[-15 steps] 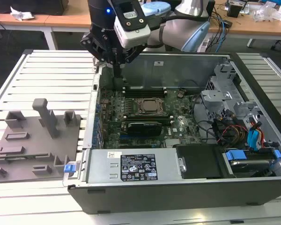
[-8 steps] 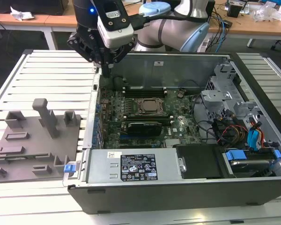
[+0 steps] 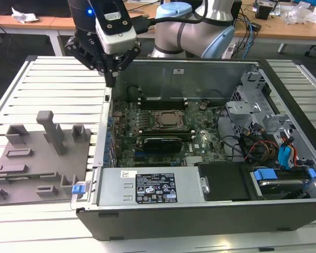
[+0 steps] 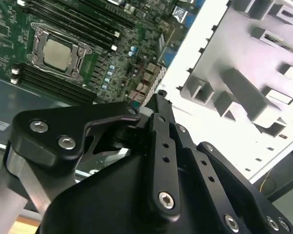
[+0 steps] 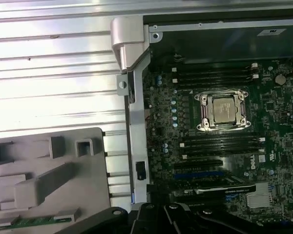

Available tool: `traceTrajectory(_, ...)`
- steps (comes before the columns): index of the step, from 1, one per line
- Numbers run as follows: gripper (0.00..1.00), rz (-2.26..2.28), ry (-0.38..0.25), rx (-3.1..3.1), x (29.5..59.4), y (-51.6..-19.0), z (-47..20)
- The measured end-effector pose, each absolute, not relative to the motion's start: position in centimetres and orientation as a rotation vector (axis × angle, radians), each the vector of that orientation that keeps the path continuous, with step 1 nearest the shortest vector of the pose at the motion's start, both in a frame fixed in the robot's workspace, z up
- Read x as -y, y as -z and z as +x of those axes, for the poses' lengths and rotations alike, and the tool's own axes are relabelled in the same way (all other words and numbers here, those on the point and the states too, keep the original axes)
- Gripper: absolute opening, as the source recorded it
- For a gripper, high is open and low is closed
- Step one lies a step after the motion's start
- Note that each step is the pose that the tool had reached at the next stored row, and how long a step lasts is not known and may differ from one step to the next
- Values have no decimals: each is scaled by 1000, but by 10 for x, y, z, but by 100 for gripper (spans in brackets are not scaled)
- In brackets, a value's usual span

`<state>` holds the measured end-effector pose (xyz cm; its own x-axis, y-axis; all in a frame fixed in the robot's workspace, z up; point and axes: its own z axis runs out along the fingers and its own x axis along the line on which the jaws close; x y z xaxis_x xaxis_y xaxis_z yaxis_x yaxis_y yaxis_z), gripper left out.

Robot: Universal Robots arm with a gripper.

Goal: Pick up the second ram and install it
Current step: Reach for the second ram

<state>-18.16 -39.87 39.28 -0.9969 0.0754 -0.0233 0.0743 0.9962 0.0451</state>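
1. Gripper hung above case wall, on exterior view's left side. Jaws clenched together, nothing between them.
2. Ram lay in grey holder outside case (first wrist view), apart from gripper.
3. Mobo exposed; CPU socket sat between dark slot rows.
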Motion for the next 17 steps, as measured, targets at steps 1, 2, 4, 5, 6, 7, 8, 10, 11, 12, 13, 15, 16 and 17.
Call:
traceTrajectory(1, 11, 117, -69, -3114, 399, -393, -187)
traceTrajectory(2, 11, 117, -69, -3114, 399, -393, -193)
traceTrajectory(4, 11, 117, -69, -3114, 399, -393, -198)
traceTrajectory(5, 11, 117, -69, -3114, 399, -392, -203)
traceTrajectory(6, 11, 116, -69, -3114, 399, -392, -207)
traceTrajectory(7, 11, 117, -69, -3114, 399, -392, -212)
traceTrajectory(8, 11, 117, -69, -3114, 399, -392, -215)
traceTrajectory(10, 11, 117, -69, -3114, 399, -392, -222)
traceTrajectory(11, 11, 116, -69, -3114, 399, -392, -224)
traceTrajectory(12, 11, 117, -69, -3114, 399, -392, -230)
traceTrajectory(13, 11, 117, -69, -3114, 399, -392, -233)
traceTrajectory(15, 11, 117, -69, -3114, 399, -392, -242)
traceTrajectory(16, 11, 116, -69, -3114, 399, -392, -244)
traceTrajectory(17, 11, 117, -69, -3114, 399, -392, -247)
